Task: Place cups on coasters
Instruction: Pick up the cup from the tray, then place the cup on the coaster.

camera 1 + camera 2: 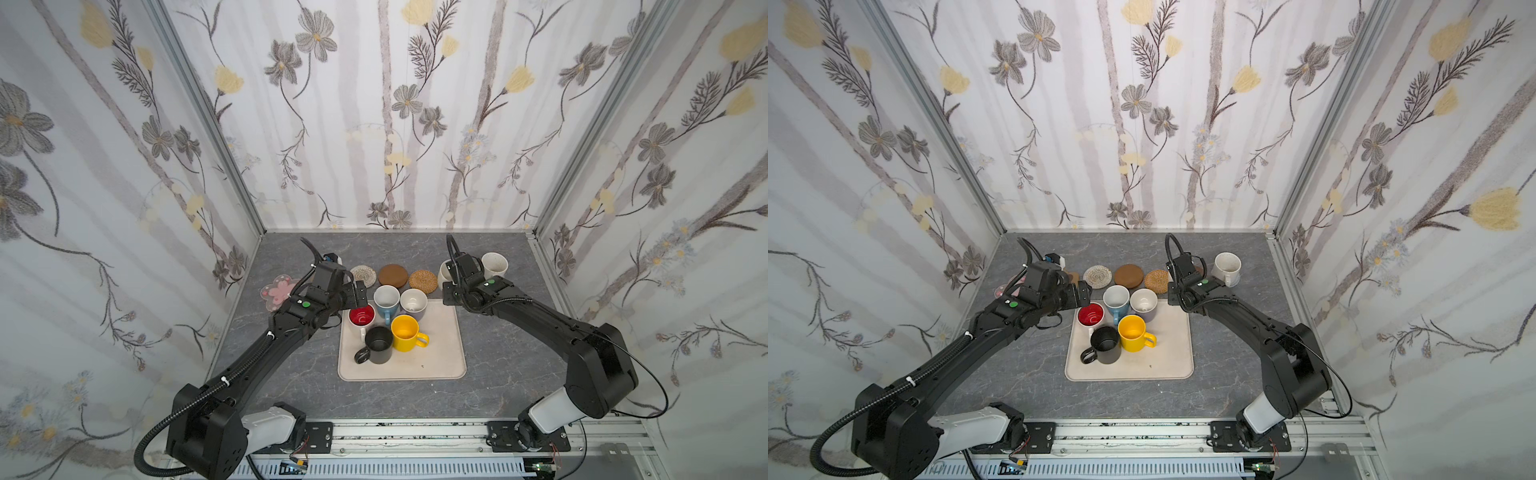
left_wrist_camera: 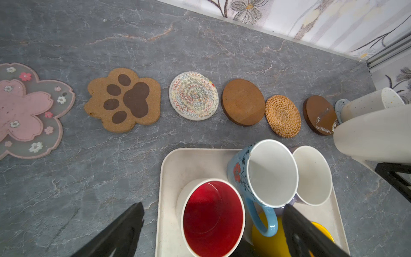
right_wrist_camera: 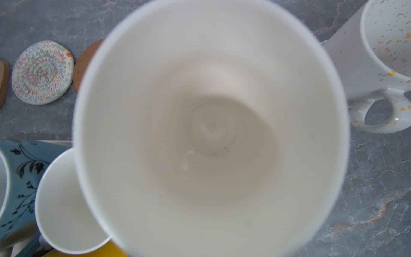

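Cream-white and plain, one mug (image 1: 445,269) is clamped in the right hand (image 1: 453,282), just past the tray's far right corner. It is beside the glossy brown disc (image 2: 320,114); whether it touches that disc I cannot tell. A speckled cream mug (image 1: 494,265) stands just beyond it, upright, with a grey knitted mat (image 2: 341,106) showing at its base.

The other mats lie bare in a row along the tray's far side: rattan mat (image 2: 283,115), wooden disc (image 2: 243,102), whitish woven mat (image 2: 193,95), paw mat (image 2: 124,100) and pink blossom mat (image 2: 26,109).

On the beige tray (image 1: 440,357) five mugs crowd together: red-lined mug (image 1: 361,316), blue mug (image 1: 386,300), lavender mug (image 1: 413,302), black mug (image 1: 379,345) and yellow mug (image 1: 404,332).

The left hand (image 2: 212,207) hovers over the red-lined mug, jaws wide apart and holding nothing, above the grey tabletop (image 1: 291,374).
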Controlling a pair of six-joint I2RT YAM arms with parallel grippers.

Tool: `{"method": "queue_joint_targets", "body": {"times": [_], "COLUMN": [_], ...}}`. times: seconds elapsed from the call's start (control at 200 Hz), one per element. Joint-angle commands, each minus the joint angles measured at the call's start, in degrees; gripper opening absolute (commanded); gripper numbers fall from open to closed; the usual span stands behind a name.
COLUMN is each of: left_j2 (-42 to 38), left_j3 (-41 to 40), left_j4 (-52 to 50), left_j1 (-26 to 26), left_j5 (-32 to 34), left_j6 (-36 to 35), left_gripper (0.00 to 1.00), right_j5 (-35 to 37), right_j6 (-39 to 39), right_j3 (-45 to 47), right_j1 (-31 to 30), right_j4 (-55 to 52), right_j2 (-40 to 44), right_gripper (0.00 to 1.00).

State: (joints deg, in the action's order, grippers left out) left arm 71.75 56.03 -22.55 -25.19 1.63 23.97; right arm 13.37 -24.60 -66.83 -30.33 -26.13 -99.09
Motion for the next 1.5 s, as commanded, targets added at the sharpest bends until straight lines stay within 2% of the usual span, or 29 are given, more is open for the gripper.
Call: {"method": "queue_joint_targets", "body": {"times": [0.0,0.42,0.734,0.969,1.494], "left_j2": [2.8,15.0,21.3,23.5,24.2], "left_j3": [2.8,13.5,17.7,20.0,19.2], "left_j4": [1.0,0.9,0.9,0.9,1.0], "left_j1": [-0.1,-0.1,-0.1,0.0,-0.1], "left_j5": [-0.2,-1.0,-1.9,-2.5,-2.9], "left_j6": [-0.4,-2.3,-2.3,-2.2,-2.0], "left_gripper": [1.0,1.0,1.0,1.0,1.0], "right_j5": [1.0,0.0,-1.7,-4.2,-2.5], "right_j6": [2.6,5.7,7.0,7.3,7.2], "right_j3": [-2.5,-10.6,-14.6,-17.4,-16.9], "right_j1": [1.8,7.2,9.3,10.3,11.4], "right_j4": [1.6,0.3,-0.3,-0.8,-1.4], "right_j2": [-1.2,-9.0,-13.9,-17.6,-20.5], "right_gripper": [0.0,0.0,0.0,0.0,0.0]}}
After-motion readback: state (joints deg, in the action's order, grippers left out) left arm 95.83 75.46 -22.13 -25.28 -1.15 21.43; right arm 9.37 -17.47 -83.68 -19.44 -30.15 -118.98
